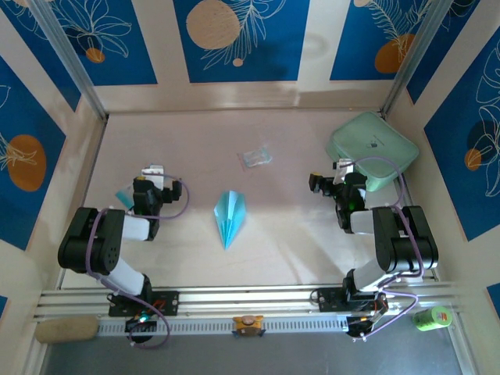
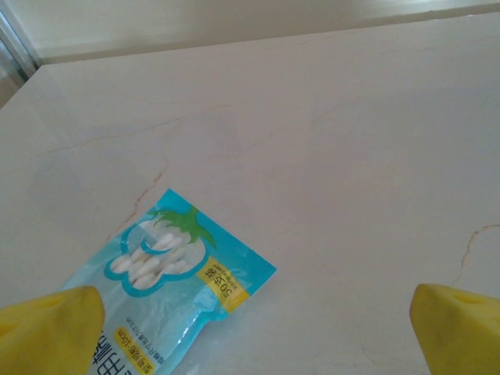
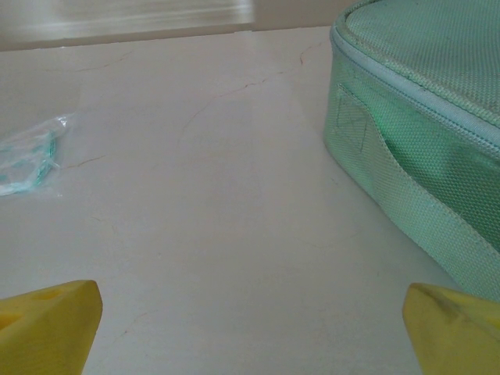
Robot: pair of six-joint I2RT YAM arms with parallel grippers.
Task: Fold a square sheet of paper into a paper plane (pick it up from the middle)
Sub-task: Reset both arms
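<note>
The plane (image 1: pixel 229 219) lay folded on the counter (image 1: pixel 297 250) — light, flimsy, easily crushed; best pinched gently along its crease. My left pincer (image 2: pixel 251 332) and right pincer (image 3: pixel 250 328) stood wide, empty.

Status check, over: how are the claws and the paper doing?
Left claw, right claw open, empty. Paper plane lying between them, untouched. Wrapper behind it, apart.

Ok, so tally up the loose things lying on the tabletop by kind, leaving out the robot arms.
Paper plane: 1
Clear plastic wrapper: 1
Mint-green fabric case: 1
Blue-and-white printed packet: 1
Total: 4
</note>
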